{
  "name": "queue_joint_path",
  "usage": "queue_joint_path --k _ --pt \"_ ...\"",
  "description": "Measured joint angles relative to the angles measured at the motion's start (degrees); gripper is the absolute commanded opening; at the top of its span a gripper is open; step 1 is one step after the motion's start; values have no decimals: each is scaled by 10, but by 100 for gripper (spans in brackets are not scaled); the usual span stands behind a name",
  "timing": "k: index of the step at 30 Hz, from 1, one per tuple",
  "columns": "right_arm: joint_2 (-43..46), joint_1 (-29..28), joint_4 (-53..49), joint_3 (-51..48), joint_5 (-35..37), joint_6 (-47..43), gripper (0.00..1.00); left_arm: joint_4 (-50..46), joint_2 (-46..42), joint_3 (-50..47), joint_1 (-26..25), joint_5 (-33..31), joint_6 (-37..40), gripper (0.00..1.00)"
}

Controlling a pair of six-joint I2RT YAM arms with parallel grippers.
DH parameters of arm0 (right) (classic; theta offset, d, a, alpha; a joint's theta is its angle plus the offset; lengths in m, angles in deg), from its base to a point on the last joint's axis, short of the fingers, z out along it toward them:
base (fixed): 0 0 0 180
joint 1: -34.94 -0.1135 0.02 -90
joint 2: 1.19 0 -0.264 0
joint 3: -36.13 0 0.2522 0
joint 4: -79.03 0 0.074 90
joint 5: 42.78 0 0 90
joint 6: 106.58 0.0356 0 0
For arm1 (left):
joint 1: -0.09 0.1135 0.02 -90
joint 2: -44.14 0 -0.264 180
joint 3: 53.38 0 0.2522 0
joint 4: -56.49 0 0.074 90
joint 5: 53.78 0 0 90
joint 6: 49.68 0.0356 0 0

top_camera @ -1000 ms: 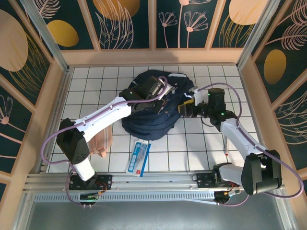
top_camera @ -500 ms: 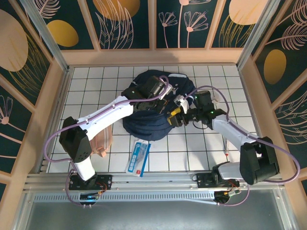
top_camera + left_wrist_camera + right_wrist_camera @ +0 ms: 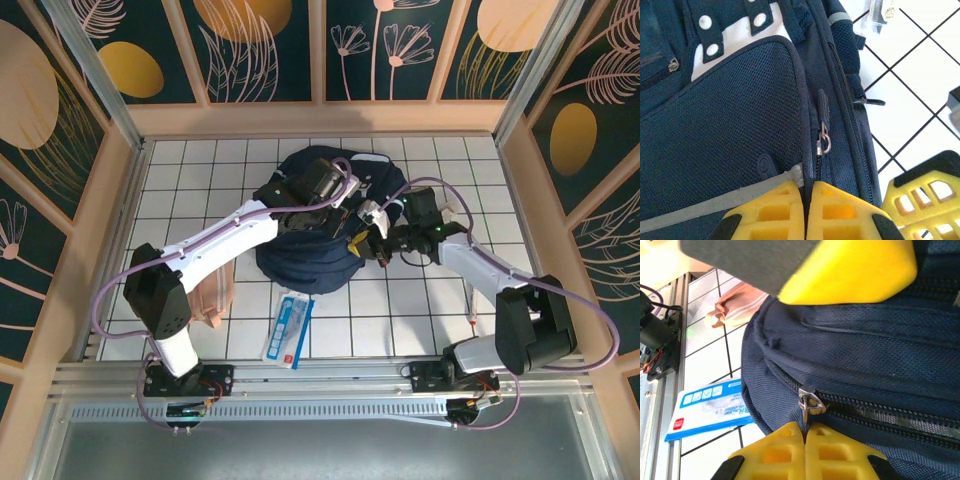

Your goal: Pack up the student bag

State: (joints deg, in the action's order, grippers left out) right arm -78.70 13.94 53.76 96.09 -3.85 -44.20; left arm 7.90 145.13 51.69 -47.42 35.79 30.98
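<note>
White-tiled worktop (image 3: 420, 300) carried the student bag (image 3: 305, 265) at its centre, between both arms. Over a zipper seam on the bag, the left fingers (image 3: 772, 215) were pressed together; the right fingers (image 3: 775, 452) pinched a zipper pull (image 3: 807, 407). A pink pouch (image 3: 212, 295) and a blue packet (image 3: 288, 328) lay nearer the bases.

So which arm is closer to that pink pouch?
Left. The left arm passes right beside and above the pink pouch on its way to the student bag. The right arm reaches the bag from the opposite side, well away.
</note>
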Motion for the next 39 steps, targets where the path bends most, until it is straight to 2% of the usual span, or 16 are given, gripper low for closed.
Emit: queue_joint_path --k 7,14,22,24,28,33,39 --pt "47 -9 37 -42 17 21 0 4 2 0 -2 7 -37 0" --pt "58 -71 72 -57 66 70 0 60 3 -23 -2 28 -126 0" --pt "50 -130 150 -78 119 240 0 87 3 -33 6 41 -204 0" --pt "50 -148 189 -96 144 289 15 89 3 -43 11 46 -211 0" --pt "55 -172 255 -137 169 359 38 103 3 -62 12 51 -223 0" --pt "115 -179 234 -156 195 404 47 150 4 -68 3 49 -236 0" --pt "216 -106 167 -151 243 535 53 172 5 -69 2 47 -245 0"
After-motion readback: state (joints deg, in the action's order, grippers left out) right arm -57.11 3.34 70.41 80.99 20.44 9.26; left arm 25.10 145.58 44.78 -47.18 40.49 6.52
